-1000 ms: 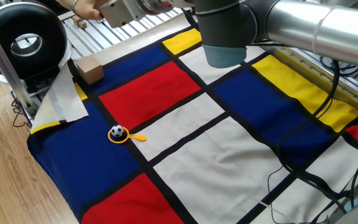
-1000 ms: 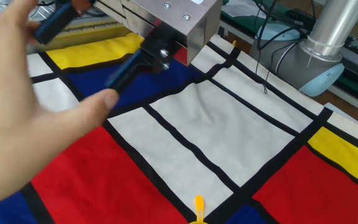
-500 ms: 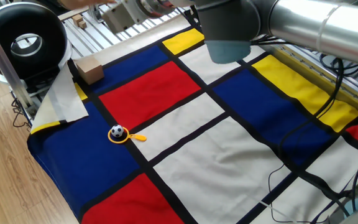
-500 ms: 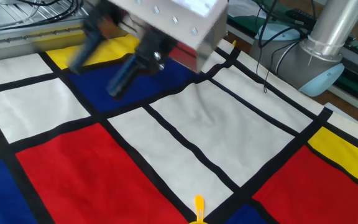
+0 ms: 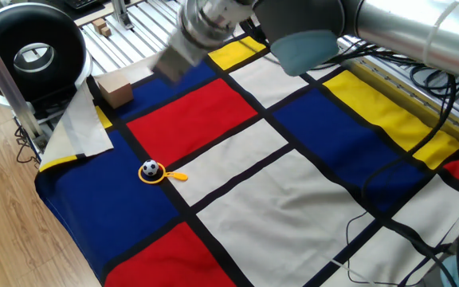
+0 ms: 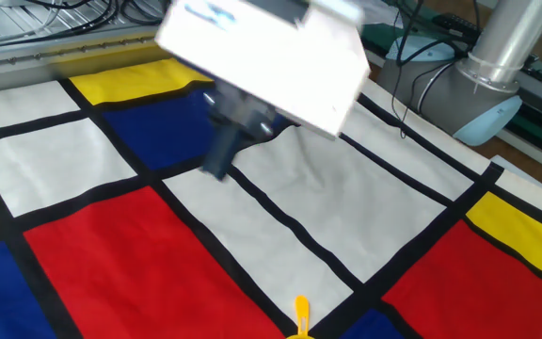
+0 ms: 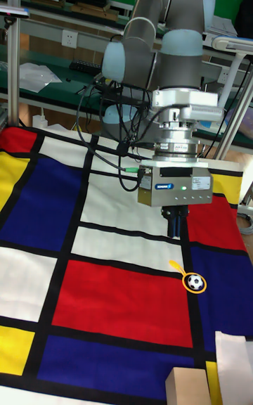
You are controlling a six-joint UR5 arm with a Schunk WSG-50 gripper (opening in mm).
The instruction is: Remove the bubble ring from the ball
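While the bubble ring (image 5: 153, 173) lies flat around the ball (image 5: 151, 169) in the lower left of one fixed view, on the blue panel of the checked cloth (image 5: 293, 183) beside a black stripe, the gripper (image 5: 180, 54) sits in the upper middle of that frame, well apart from both and not touching them. From the gripper, the ring lies down-frame and slightly left. In the tall fixed view, the gripper (image 7: 173, 223) hangs above the cloth, with the ring (image 7: 194, 281) just below and to the right of it in the picture. The ring's stubby handle (image 5: 178, 176) points right in one fixed view, toward the white panel, so the long axis runs roughly left to right there. The fingers can be seen in the tall fixed view; they stand close together and look closed. The approach will likely need to descend toward the handle side, clear of the ball.
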